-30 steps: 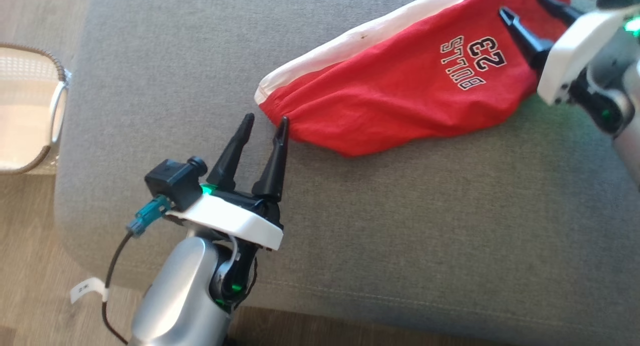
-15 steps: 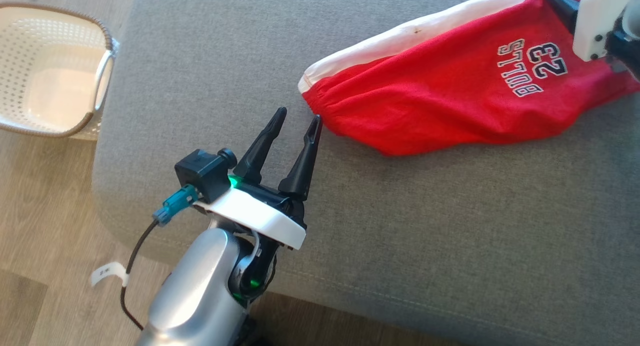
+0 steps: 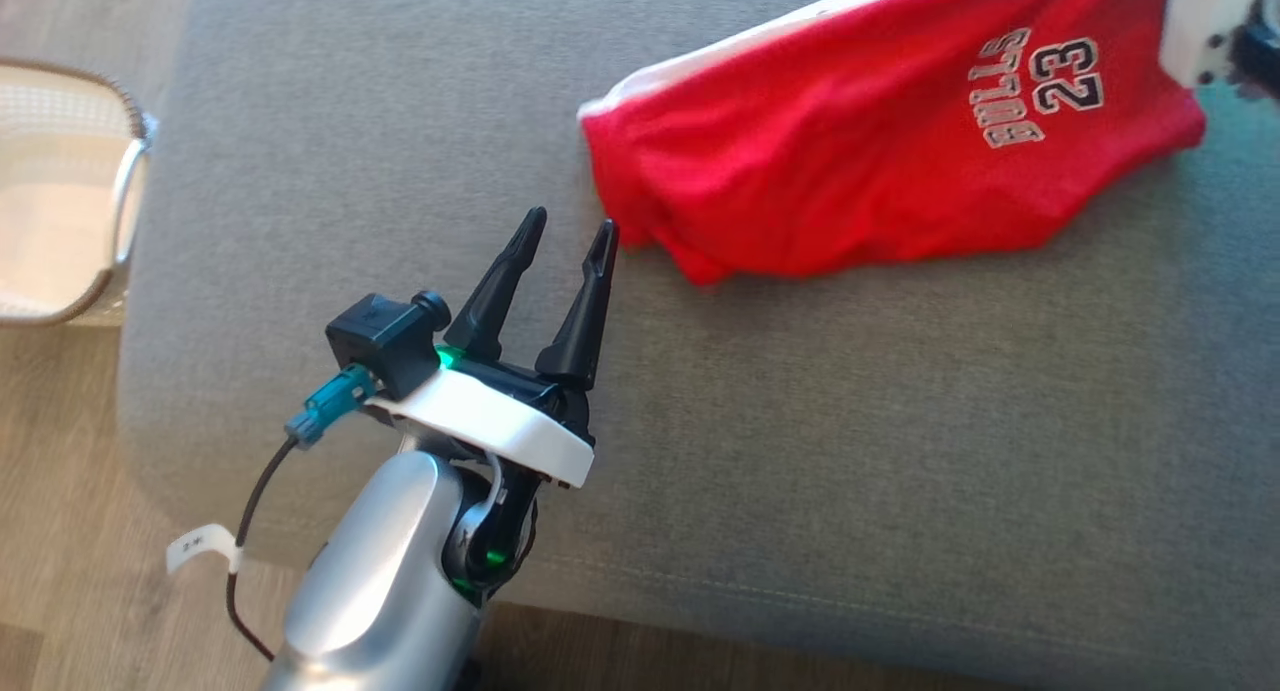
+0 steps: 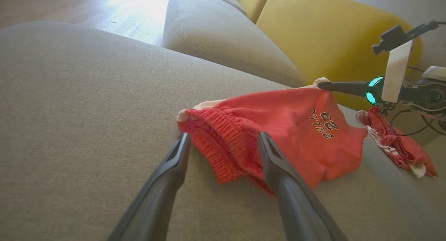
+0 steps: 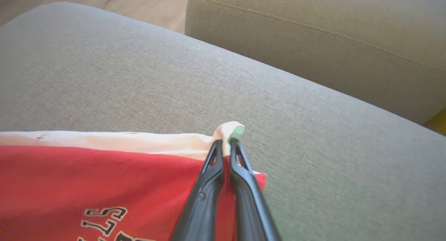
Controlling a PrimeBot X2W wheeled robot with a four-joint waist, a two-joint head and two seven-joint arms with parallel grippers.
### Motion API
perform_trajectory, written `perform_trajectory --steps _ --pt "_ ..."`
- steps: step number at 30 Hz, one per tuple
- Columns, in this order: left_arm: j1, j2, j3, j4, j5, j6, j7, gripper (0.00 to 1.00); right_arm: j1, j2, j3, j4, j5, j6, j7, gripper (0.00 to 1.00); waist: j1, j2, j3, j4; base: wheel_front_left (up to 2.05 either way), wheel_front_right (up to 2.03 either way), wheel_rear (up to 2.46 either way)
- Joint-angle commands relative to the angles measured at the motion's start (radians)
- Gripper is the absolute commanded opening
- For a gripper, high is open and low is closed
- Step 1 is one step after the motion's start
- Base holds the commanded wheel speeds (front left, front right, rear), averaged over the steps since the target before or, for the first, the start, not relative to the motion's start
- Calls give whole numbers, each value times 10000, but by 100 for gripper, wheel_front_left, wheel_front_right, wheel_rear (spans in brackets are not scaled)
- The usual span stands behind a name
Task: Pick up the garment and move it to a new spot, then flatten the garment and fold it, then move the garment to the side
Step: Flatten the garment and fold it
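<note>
The red garment (image 3: pixel 860 161), printed with "BULLS 23" and trimmed with a white band, lies across the upper right of the head view on a grey sofa cushion (image 3: pixel 850 451), its gathered waistband end pointing toward the middle of the frame. The left gripper (image 3: pixel 570 223) rises from the lower left of that view with its two dark fingers spread wide and nothing between them; its nearer fingertip sits just beside the garment's left end, and whether it touches the cloth cannot be told. In the left wrist view the ribbed waistband shows between and just beyond those fingers. In the right wrist view the right gripper (image 5: pixel 225 143) is pinched tight on the white band at the garment's far corner, a small fold of cloth poking out past the tips. A white perforated basket (image 3: pixel 60 231) stands on the wooden floor at the left edge of the head view. In the left wrist view, yellow cushions (image 4: pixel 313 31) fill the upper right.
</note>
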Motion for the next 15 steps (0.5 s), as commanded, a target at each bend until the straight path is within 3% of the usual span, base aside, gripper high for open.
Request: perform_trajectory --steps 1,6,7,8,15 --pt "26 122 311 -239 86 -44 -76 100 -231 -204 10 -43 94 -4 -161 0 0 0 28 -120 0 0 0" --pt "-78 122 295 -193 146 -101 -76 100 -274 -220 -34 349 302 -4 -569 0 0 0 115 -194 0 0 0" --pt "-92 122 288 -182 164 -110 -76 100 -273 -163 -61 472 310 -4 -736 34 0 0 121 -200 0 0 0" --pt "-104 122 281 -167 189 -119 -76 100 -272 -87 -107 581 329 -4 -964 100 0 0 127 -203 0 0 0" --pt "16 122 479 -197 405 -132 -76 100 -28 327 -656 1283 837 -4 -2247 100 0 0 -106 -316 0 0 0"
